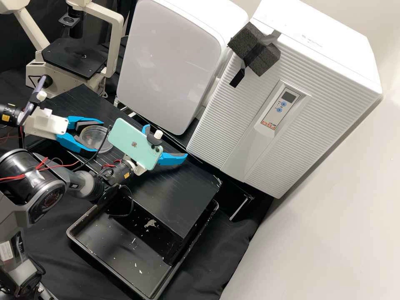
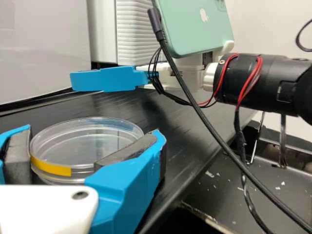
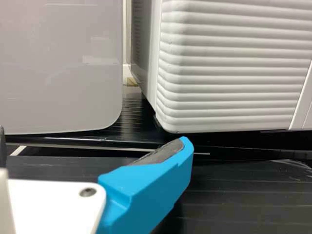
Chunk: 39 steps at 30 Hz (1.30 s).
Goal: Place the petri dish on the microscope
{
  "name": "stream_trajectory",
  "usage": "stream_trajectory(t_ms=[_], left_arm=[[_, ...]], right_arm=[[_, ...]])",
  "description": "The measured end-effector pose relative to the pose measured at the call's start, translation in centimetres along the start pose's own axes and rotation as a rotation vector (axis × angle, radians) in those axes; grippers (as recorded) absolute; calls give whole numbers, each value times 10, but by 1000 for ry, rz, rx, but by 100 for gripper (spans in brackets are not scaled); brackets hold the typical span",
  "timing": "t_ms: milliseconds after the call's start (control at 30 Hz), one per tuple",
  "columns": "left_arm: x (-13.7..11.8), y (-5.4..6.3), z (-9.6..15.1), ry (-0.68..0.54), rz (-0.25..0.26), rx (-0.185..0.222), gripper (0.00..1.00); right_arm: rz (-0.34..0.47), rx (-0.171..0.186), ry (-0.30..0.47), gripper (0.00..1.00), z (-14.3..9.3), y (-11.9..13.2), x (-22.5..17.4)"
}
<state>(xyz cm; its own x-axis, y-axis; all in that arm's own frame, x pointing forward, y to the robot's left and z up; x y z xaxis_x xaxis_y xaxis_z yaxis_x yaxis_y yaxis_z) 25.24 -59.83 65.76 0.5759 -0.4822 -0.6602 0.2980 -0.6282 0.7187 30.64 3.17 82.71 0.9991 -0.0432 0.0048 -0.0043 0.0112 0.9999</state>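
At the left of the high view, my left gripper (image 1: 99,137) is shut on the clear petri dish (image 1: 96,139), low over the black bench. In the left wrist view, the pads of my left gripper (image 2: 92,134) flank the dish (image 2: 83,148), which has a yellow strip on its side and looks level. My right gripper (image 1: 166,143), behind the green phone, stands open right of the dish; in the right wrist view, my right gripper (image 3: 92,141) has nothing between its fingers. Behind the left gripper is the microscope, with its black stage (image 1: 75,58).
A white-framed panel (image 1: 171,58) and a ribbed white appliance (image 1: 266,100) stand along the back of the bench (image 1: 179,187). The green phone (image 1: 135,143) rides on the right arm, with a loose black cable (image 2: 209,126) beside it. A black tray (image 1: 112,250) lies in front.
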Motion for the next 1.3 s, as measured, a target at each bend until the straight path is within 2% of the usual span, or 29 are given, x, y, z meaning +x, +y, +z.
stream_trajectory(t_ms=[167,267,467,600,833,1033,1300], left_arm=[[-15,11,-6,35,21,6,0],[-25,21,-14,66,55,12,0],[-42,37,-43,168,116,-17,0],[-54,43,-66,247,147,-63,0],[-78,48,-101,370,193,-127,0],[-100,54,-126,448,262,-177,0],[-109,53,-133,478,273,-182,0]], right_arm=[[0,0,0,100,0,0,0],[0,0,0,100,0,0,0],[0,0,0,100,0,0,0],[0,0,0,100,0,0,0],[0,0,0,100,0,0,0],[0,0,0,100,0,0,0],[0,0,0,100,0,0,0]])
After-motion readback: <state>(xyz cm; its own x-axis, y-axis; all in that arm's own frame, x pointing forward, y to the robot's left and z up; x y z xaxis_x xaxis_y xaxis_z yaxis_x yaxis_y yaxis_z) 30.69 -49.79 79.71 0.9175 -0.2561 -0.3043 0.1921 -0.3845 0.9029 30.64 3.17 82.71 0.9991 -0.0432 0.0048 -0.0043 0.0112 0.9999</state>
